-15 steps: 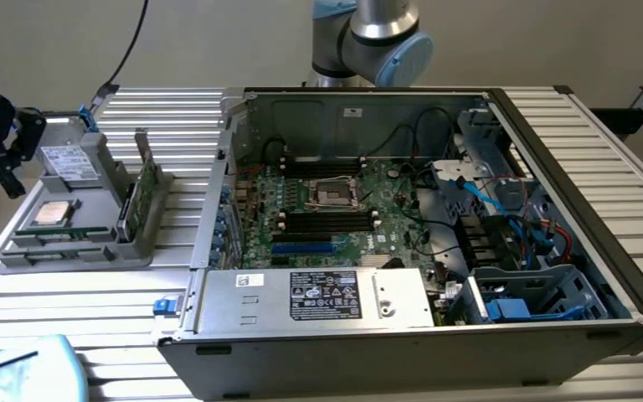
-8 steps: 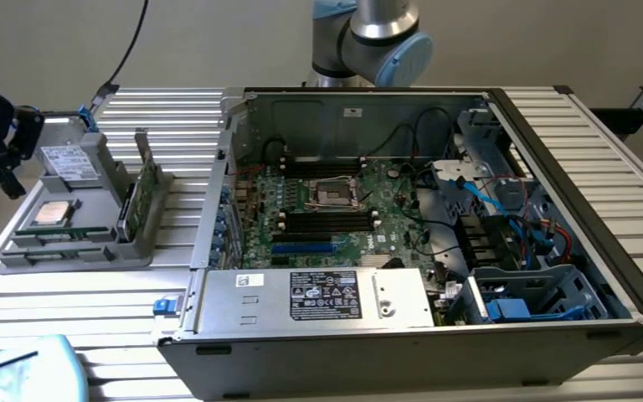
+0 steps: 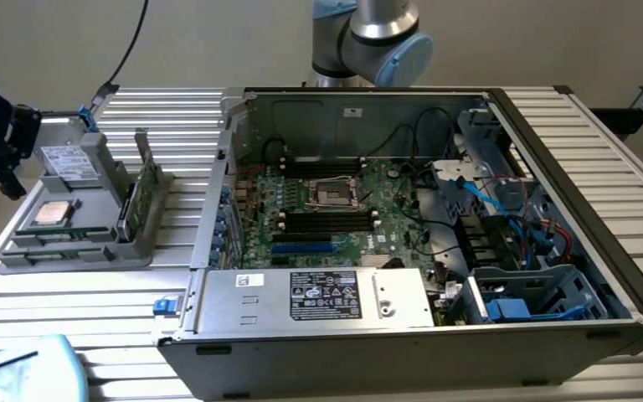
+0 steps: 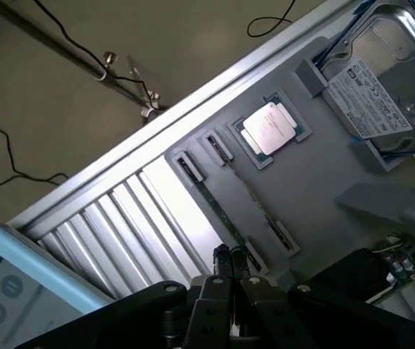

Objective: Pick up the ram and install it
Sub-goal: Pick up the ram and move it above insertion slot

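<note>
Hovering at ten o'clock from the gray tray (image 3: 76, 258) in the exterior view, the gripper (image 3: 9, 180) stood apart from the ram (image 3: 63, 237) slotted there. In the wrist view, its fingers (image 4: 222, 256) were pressed together, empty, above the ram (image 4: 218, 207); a good grasp likely needed them spread, squared across its thin edge.

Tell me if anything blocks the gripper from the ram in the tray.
Nothing visible does. The gripper hangs above the gray tray, and the ram stands on edge in its holder just ahead of it, uncovered. The processor and the hard drive sit farther along the tray, off that path.
</note>
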`<act>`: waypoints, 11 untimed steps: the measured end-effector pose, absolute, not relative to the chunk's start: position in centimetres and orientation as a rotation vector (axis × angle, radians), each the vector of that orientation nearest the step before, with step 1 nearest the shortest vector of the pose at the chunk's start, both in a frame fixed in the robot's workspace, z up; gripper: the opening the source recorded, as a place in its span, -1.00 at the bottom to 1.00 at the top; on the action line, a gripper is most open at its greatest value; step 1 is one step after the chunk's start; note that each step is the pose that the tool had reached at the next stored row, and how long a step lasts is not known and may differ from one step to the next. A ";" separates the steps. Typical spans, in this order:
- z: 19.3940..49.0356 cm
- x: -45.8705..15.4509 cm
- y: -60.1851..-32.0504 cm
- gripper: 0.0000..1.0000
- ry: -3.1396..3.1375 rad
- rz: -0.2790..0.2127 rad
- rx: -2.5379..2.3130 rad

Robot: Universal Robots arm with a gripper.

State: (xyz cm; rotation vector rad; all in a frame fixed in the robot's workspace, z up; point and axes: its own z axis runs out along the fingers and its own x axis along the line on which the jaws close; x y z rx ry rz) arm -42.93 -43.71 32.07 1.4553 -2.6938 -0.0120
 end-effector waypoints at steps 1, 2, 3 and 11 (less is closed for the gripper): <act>32.1 -42.9 -43.7 -0.80 -2.680 -0.011 1.480; 32.1 -42.9 -43.7 -0.80 -2.666 -0.010 1.505; 32.1 -42.9 -43.7 -0.80 -2.653 -0.009 1.529; 31.8 -42.9 -43.7 -0.80 -2.540 -0.020 1.722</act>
